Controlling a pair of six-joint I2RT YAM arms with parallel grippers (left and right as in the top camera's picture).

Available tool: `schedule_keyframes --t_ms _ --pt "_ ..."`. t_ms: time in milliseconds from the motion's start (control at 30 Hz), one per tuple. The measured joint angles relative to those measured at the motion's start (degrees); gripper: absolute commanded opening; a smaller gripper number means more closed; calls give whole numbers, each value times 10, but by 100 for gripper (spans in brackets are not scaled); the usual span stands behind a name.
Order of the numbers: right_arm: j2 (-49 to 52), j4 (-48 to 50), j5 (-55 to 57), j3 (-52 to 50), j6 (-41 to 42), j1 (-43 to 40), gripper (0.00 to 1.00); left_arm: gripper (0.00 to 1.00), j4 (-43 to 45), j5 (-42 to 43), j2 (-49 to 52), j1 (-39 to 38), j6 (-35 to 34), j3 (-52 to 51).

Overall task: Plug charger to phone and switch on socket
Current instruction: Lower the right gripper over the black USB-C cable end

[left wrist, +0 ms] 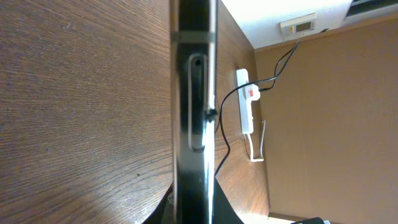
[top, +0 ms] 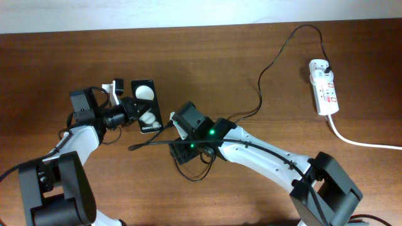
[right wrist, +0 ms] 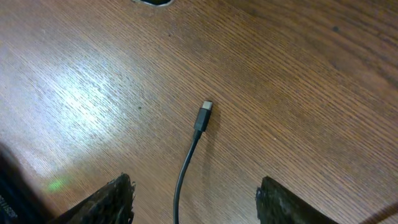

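Overhead: left gripper [top: 127, 112] clamped on the black rectangular smartphone [top: 146, 105], left-centre of the brown wooden table [top: 220, 50]. From the white elongated power strip [top: 323, 86] (far right), the thin black charger cable [top: 259, 88] runs to the right gripper [top: 176, 143].
Left wrist: smartphone [left wrist: 194, 112] edge-on, power strip [left wrist: 245, 109] beyond.
Right wrist: fingers [right wrist: 115, 199] spread wide, holding nothing. Connector tip [right wrist: 204, 115] lies on the table ahead.
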Motion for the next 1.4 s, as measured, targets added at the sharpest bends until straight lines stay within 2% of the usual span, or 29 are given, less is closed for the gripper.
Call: schedule_keyframes --t_ms 133,167,433,600,767,933,1100,1267,1400 --pt "0 0 0 0 0 0 66 0 0 0 0 0 0 0" --pt "0 1 0 0 0 0 63 0 0 0 0 0 0 0" --pt "0 12 0 0 16 0 54 0 0 0 0 0 0 0" --pt "1 35 2 0 32 6 54 0 0 0 0 0 0 0" --pt "22 49 50 0 47 46 53 0 0 0 0 0 0 0" --pt "24 65 143 0 72 82 53 0 0 0 0 0 0 0" --pt "49 93 180 0 75 114 49 0 0 0 0 0 0 0" --pt "65 46 189 0 76 114 43 0 0 0 0 0 0 0" --pt "65 16 184 0 77 114 42 0 0 0 0 0 0 0"
